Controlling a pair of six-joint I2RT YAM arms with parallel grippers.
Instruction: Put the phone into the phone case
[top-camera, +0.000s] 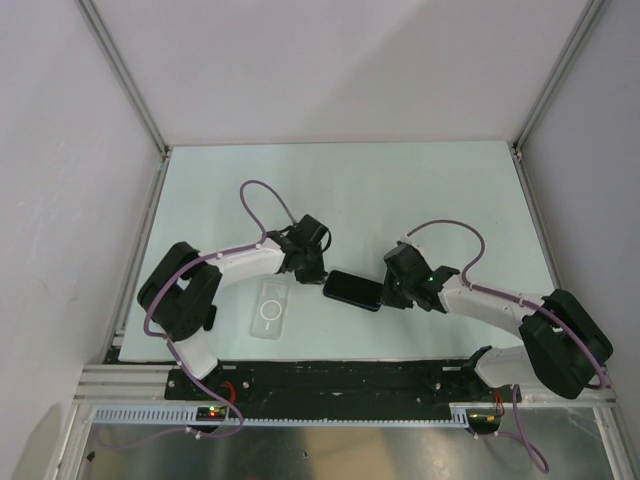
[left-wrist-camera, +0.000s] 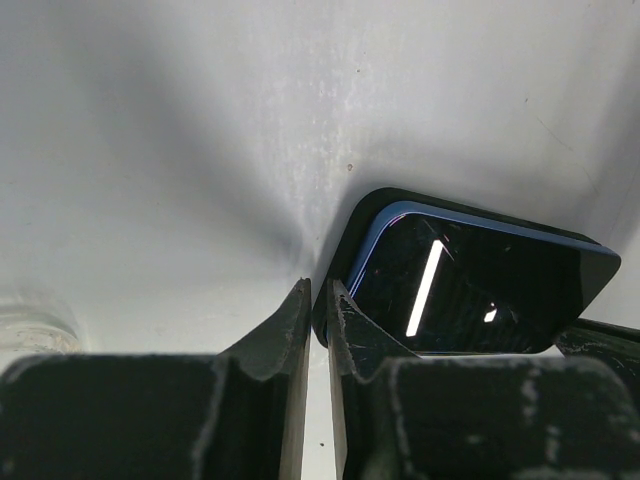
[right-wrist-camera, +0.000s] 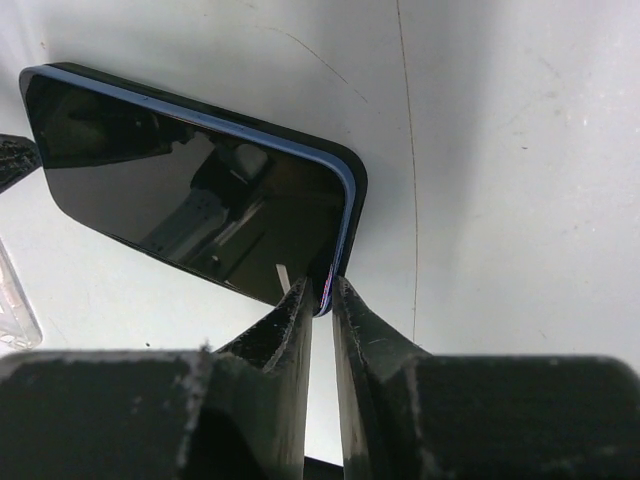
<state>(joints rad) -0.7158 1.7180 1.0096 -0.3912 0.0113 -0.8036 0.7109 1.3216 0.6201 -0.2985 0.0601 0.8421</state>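
The phone is in the middle of the table, screen up, between the two arms. It may be lifted a little off the table, but I cannot tell for sure. The black phone case lies right under and around it; the clear case at about 8 o'clock from the phone is another one. The phone already sits in the black case, but perhaps not fully pressed in.

The step in hand looks like fitting the phone's corners into the case. To do it well, both arms should stay at the phone and work its corners into the case, so the phone does not twist or slip. The phone's long side points across and the case's long side points the same way, so the phone needs no turn to match. Keep it level, put one end in first, then push the other end down softly.

The left gripper is at the phone's 10 o'clock corner. Its fingers are almost together, with a thin slit between them. The phone's corner pokes into that slit, so it looks like a pinch on the phone. The right gripper is at the 3 o'clock end. Its fingers are just as close, and the phone's blue edge runs into the gap, which looks like a pinch too.
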